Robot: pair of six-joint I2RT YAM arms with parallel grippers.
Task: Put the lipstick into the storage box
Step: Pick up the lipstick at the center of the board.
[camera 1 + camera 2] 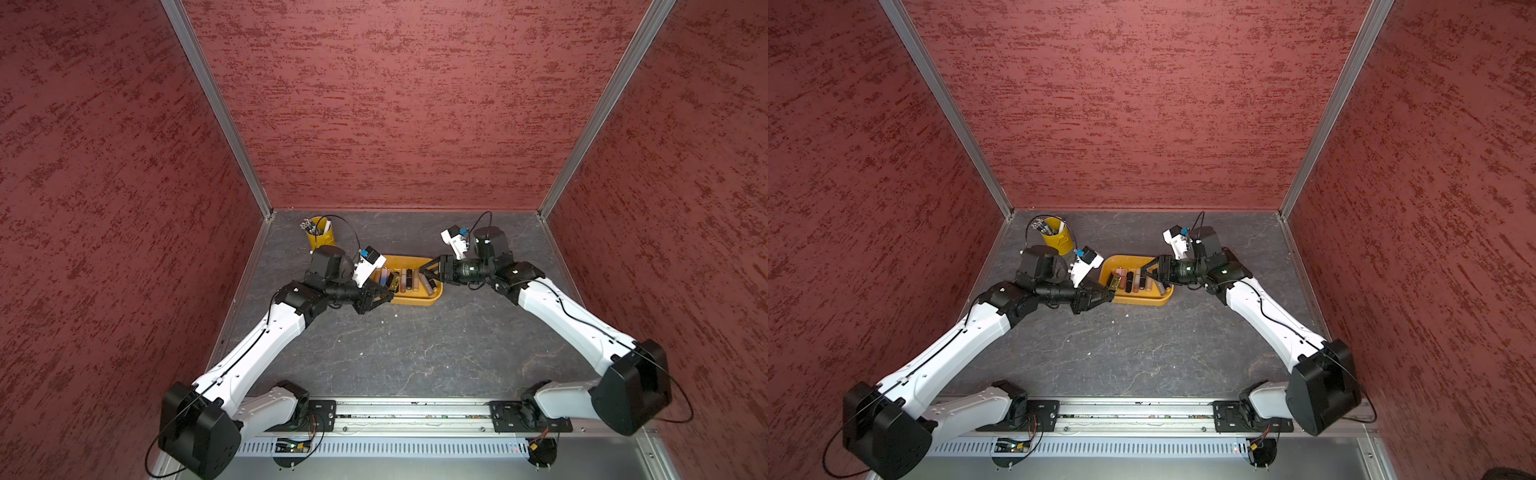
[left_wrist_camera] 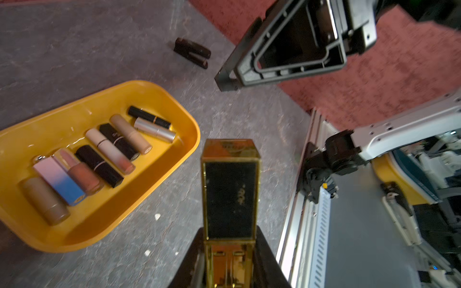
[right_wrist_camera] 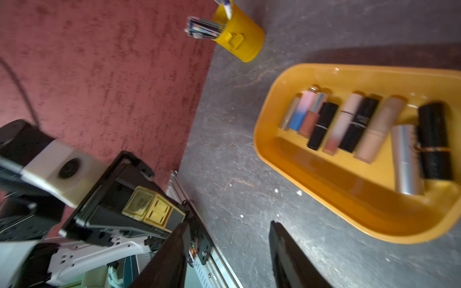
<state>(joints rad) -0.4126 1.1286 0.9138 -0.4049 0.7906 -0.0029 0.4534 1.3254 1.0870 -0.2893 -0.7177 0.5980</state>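
My left gripper (image 1: 387,292) is shut on a square gold and black lipstick (image 2: 230,194), which sticks out past the fingers at the left end of the storage box (image 1: 419,301). The right wrist view shows that lipstick (image 3: 152,207) between the left jaws. The storage box (image 2: 62,119) is a shallow yellow-orange tub, and several lipsticks (image 2: 109,149) lie in a row inside it. My right gripper (image 1: 422,272) hangs open and empty over the box's right end. In the right wrist view, the bare table shows between the fingers of the right gripper (image 3: 228,224).
A small yellow bucket with pens (image 1: 320,237) stands at the back left by the wall. A dark two-part object (image 2: 192,52) lies on the table to the right of the box, towards the right wall. Red walls close in three sides; a metal rail (image 1: 407,415) runs along the front.
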